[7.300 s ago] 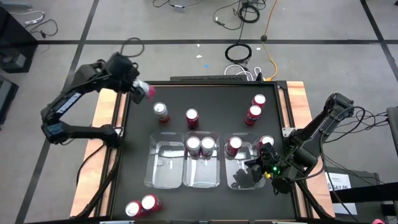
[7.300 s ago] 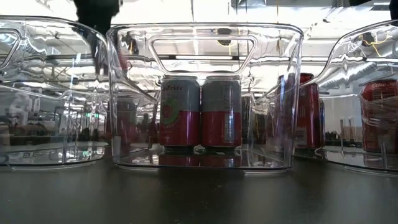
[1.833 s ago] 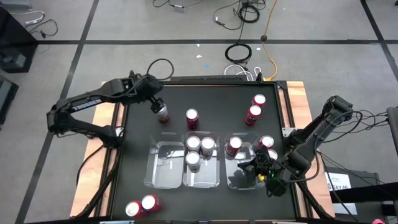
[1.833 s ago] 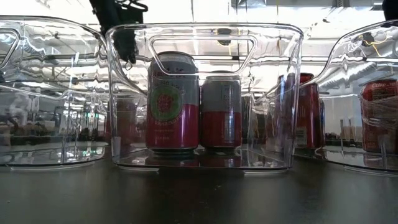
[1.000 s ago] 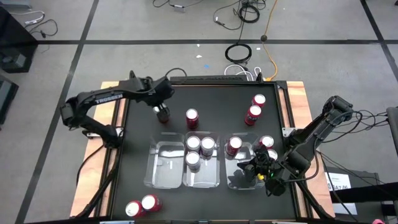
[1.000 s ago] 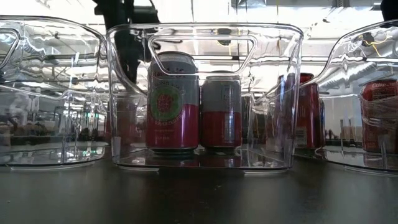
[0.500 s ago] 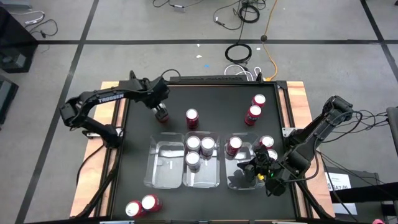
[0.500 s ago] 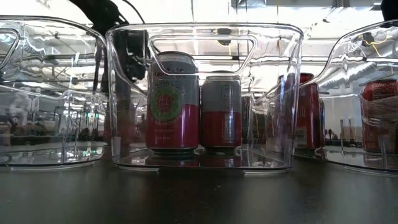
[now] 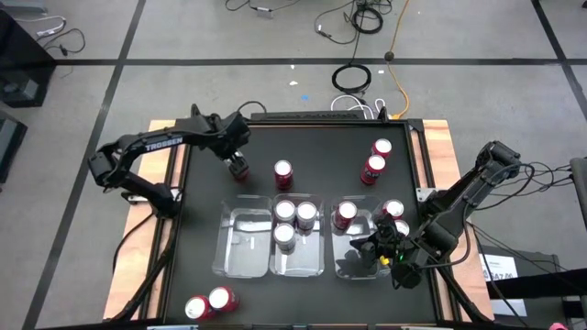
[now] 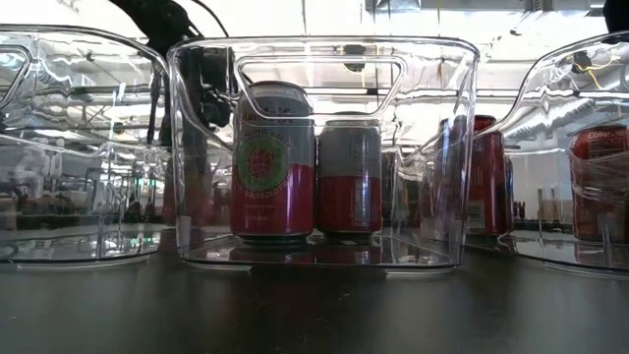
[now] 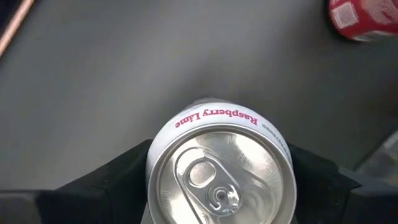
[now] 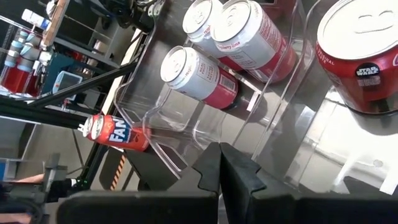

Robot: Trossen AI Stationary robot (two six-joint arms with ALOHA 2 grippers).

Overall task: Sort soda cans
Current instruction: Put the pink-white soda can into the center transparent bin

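Your left gripper (image 9: 238, 165) is down in the upper left of the high view, over a Raspberry Lime can (image 11: 219, 173) standing on the black table (image 9: 321, 142). In the left wrist view its dark fingers (image 11: 118, 174) sit on both sides of the can, touching it, so the jaws are clamped on it. Just right of it stands a lone red can (image 9: 283, 174). Below, the middle tray (image 9: 298, 261) holds three cans (image 9: 285, 236), the left tray (image 9: 243, 247) sits beside it. Two more cans (image 9: 376, 160) stand at upper right, two cans (image 9: 208, 303) stand at lower left. Your right gripper (image 12: 219, 163) hovers by the right tray (image 9: 353, 266) at lower right, fingers pressed together, holding nothing.
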